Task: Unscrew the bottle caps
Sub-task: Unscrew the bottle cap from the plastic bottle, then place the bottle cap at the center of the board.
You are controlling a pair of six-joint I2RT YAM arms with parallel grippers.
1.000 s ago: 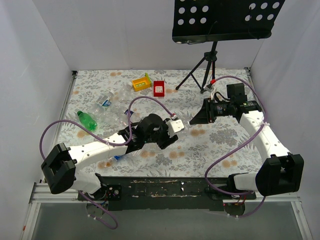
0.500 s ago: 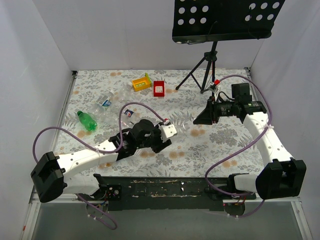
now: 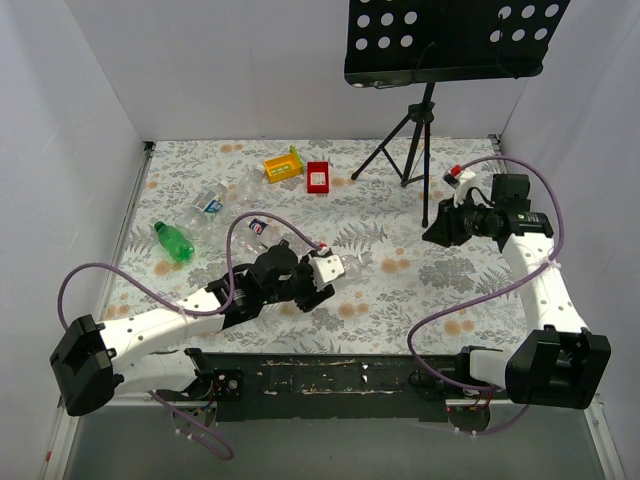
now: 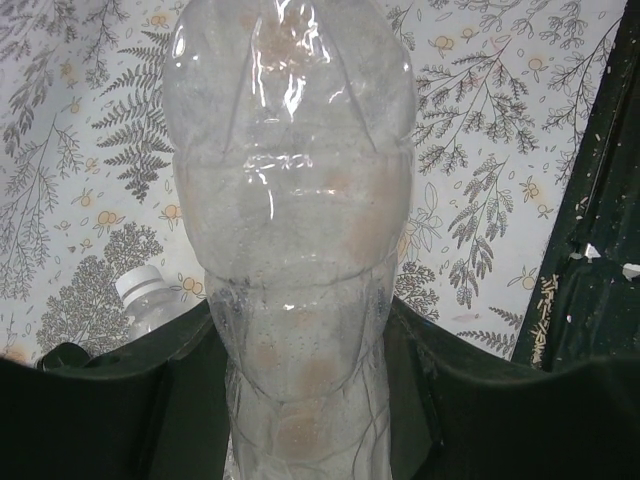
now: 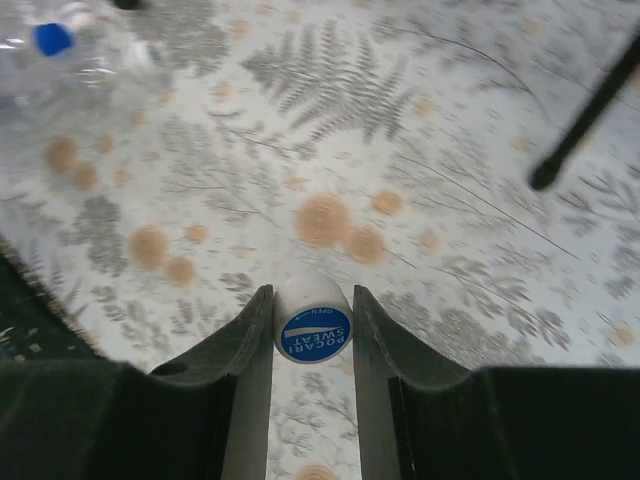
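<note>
Change: right tool (image 5: 312, 292) swings off to right, now well apart from left tool (image 4: 300, 320); second ago both stood close mid-bench (image 3: 420, 290).
Right tool nearly closed, pinching white Pocari Sweat cap (image 5: 312, 330).
Left tool clamped on clear bottle (image 4: 290, 170), drawn back toward near edge.
Judgement: cap off this bottle; other bottles left.

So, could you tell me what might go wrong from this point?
The right gripper pinches the white cap only near its fingertips; it could slip out and roll. The tripod leg stands close to that gripper, so a swing might hit it. The left gripper squeezes a clear bottle, which could buckle.
</note>
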